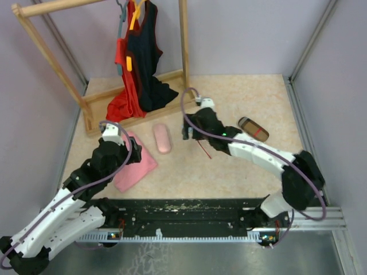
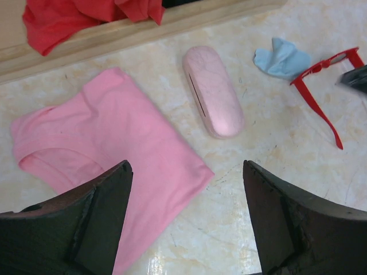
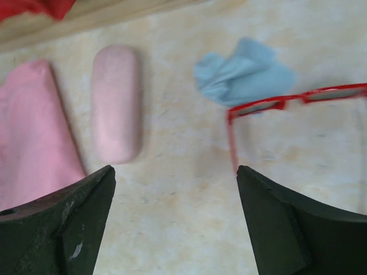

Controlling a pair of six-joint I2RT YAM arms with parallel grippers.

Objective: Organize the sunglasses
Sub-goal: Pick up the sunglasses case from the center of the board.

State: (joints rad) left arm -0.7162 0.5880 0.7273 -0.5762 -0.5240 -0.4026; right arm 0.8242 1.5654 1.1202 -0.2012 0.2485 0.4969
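Observation:
The red-framed sunglasses [image 3: 280, 103] lie open on the table, lenses toward the far side, with one temple arm [image 2: 321, 114] pointing back toward me. My right gripper [image 3: 175, 170] hovers open just left of that temple arm, its fingertips well above the table, holding nothing. In the top view the right gripper [image 1: 192, 129] covers most of the sunglasses [image 1: 205, 150]. My left gripper [image 2: 186, 166] is open above the edge of a folded pink cloth [image 2: 114, 143], empty.
A closed pink oval case [image 1: 162, 138] lies between the two grippers. A crumpled light blue cloth [image 3: 243, 71] touches the glasses' frame. A brown striped case [image 1: 253, 129] sits to the right. A wooden clothes rack [image 1: 137, 106] with red and black garments stands at the back left.

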